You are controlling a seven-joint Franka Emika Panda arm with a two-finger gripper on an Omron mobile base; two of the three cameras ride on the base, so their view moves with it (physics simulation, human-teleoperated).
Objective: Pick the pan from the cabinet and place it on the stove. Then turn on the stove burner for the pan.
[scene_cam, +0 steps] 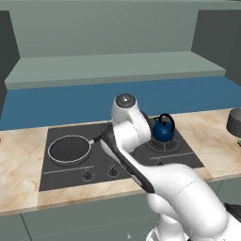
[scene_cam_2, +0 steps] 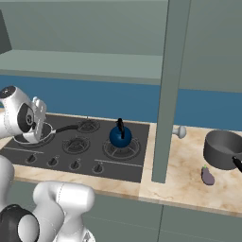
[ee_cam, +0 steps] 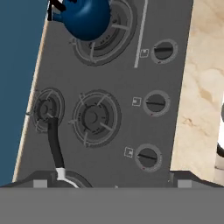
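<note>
- Where the stove has its left end, we see the pan sitting on the large burner, handle pointing right.
- Our jaws stand wide apart over the stove near the pan, gripping nothing.
- Further right, the blue kettle sits on a burner, and the bench carries a grey pot.

The pan sits on the left-end burner of the stove, its handle reaching toward the centre burners. A kettle stands on the right-end burner. Knobs line the stove's front edge. On the worktop to the right lie a pot and, before it, an eggplant.
</note>
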